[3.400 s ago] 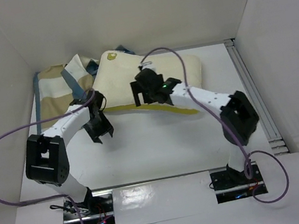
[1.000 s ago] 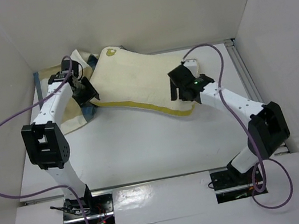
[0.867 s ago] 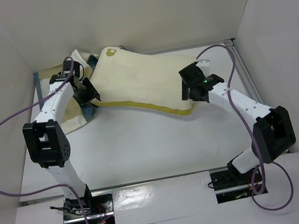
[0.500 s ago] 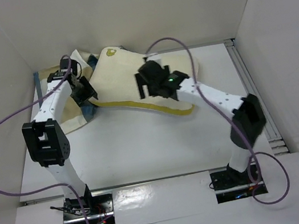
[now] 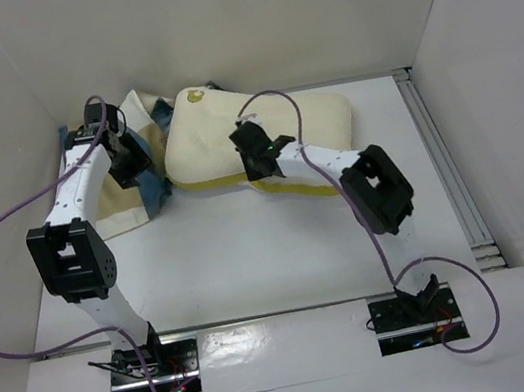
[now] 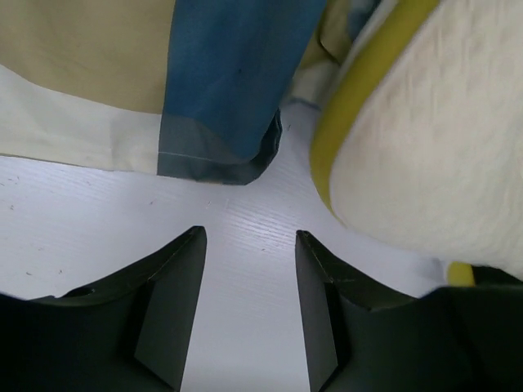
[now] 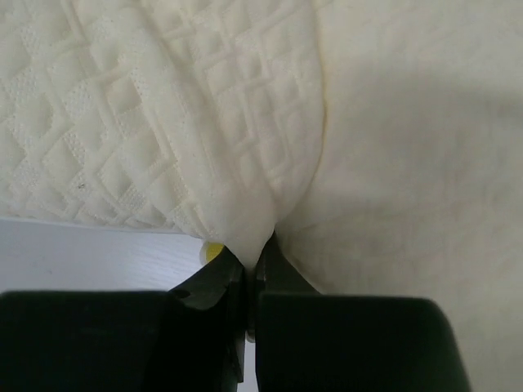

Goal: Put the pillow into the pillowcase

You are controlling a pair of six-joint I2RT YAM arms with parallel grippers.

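Note:
The cream pillow (image 5: 314,118) with its yellow edge lies at the back middle of the table, bunched up on its left half. My right gripper (image 5: 253,157) sits at the pillow's near edge. In the right wrist view it (image 7: 253,257) is shut on a pinched fold of the quilted pillow (image 7: 245,106). The checked pillowcase (image 5: 105,198) lies crumpled at the back left. My left gripper (image 5: 129,163) hovers between the two. In the left wrist view it (image 6: 249,237) is open over bare table, with the pillowcase's blue corner (image 6: 221,82) ahead and the pillow (image 6: 433,147) at its right.
White walls close in the table (image 5: 251,249) on the left, back and right. A metal rail (image 5: 444,164) runs along the right side. Purple cables loop from both arms above the table.
The right gripper slid left along the pillow's near edge and shut on its fabric, and the pillow bunched up. The left arm shifted a little to the left.

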